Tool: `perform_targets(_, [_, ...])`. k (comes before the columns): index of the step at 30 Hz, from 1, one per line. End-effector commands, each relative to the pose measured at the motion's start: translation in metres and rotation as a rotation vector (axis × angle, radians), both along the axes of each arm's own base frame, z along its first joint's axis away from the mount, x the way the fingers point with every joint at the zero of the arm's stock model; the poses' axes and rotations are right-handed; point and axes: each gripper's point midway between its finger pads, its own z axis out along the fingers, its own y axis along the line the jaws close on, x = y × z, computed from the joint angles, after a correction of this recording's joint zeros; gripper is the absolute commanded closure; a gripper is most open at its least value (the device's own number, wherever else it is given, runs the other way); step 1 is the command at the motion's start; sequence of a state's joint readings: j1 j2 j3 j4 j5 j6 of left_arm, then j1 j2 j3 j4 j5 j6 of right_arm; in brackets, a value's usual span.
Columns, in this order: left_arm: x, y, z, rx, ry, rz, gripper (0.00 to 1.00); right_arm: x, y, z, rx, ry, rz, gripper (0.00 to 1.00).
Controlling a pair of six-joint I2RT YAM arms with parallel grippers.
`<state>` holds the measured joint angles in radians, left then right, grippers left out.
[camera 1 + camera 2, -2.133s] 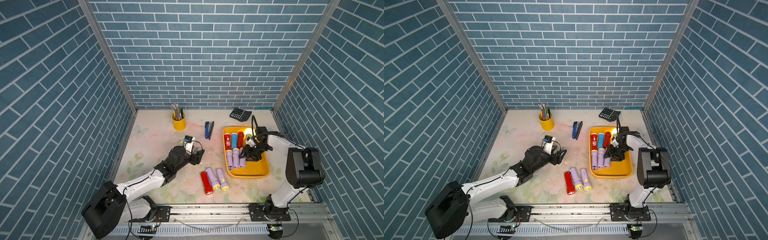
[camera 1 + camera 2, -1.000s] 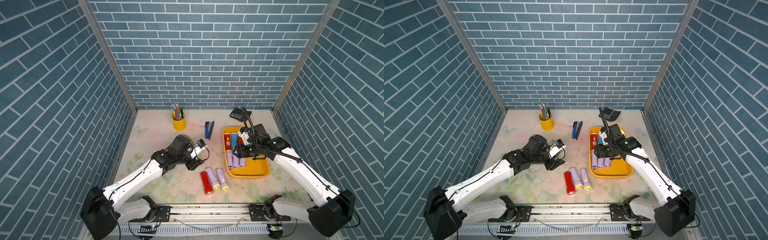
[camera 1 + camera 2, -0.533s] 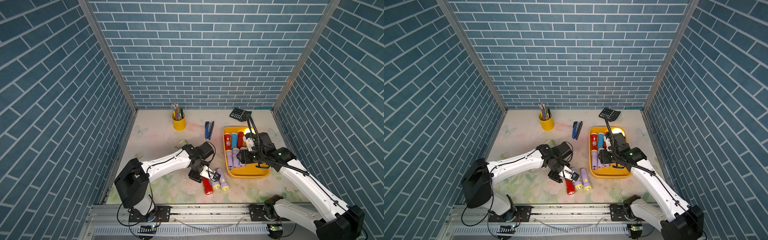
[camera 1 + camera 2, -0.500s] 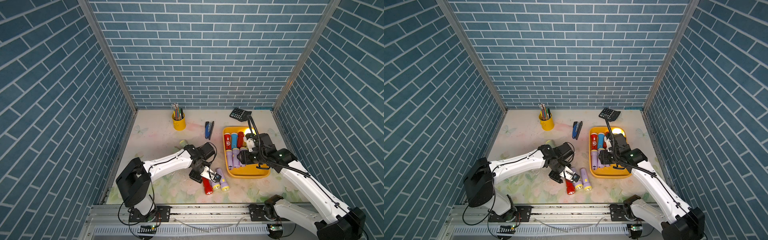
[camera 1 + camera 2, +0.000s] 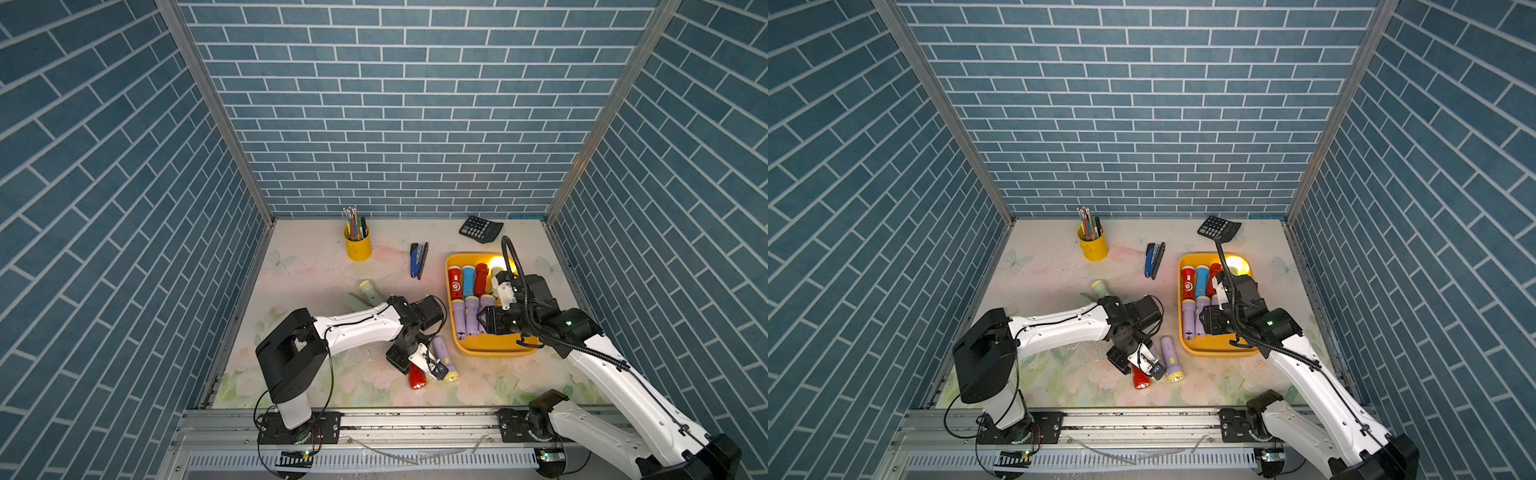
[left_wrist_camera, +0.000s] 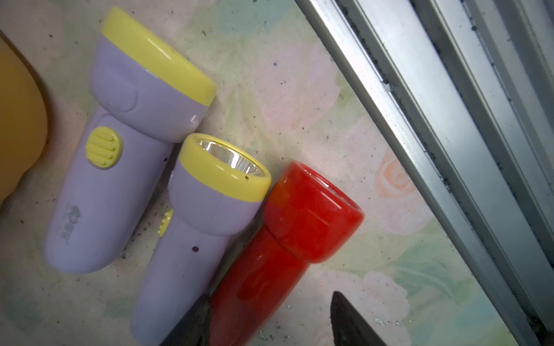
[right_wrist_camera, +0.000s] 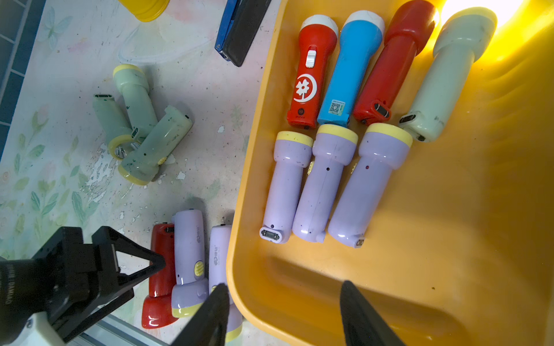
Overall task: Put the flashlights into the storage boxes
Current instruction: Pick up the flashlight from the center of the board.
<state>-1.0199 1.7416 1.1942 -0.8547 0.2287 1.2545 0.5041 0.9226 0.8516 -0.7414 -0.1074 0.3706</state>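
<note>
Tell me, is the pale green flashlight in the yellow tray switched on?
On, it seems: the pale green flashlight throws a bright glow on the tray wall at its head.

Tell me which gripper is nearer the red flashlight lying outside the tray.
Left. The left gripper straddles the red flashlight; the right gripper hovers at the rim of the tray, farther off.

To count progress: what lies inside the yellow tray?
Seven flashlights in the tray: two red, one blue, one pale green, three lilac. The right arm covers part of its floor in both top views; the right wrist view cuts off one side.
</note>
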Motion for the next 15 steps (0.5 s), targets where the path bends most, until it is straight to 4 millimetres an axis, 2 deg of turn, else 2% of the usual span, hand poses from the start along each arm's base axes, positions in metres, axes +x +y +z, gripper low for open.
perform_targets(1, [-0.006, 0.005, -0.009, 0.023, 0.022, -0.013, 0.36, -0.002, -0.003, 0.000, 0.009, -0.005, -0.028, 0.39])
perform_targets(8, [-0.010, 0.014, -0.023, 0.015, 0.012, 0.015, 0.41, 0.000, -0.007, 0.008, 0.028, -0.039, -0.062, 0.39])
perform_targets(15, [-0.019, 0.031, -0.026, 0.007, 0.000, 0.028, 0.49, -0.004, -0.009, 0.013, 0.031, -0.040, -0.070, 0.39])
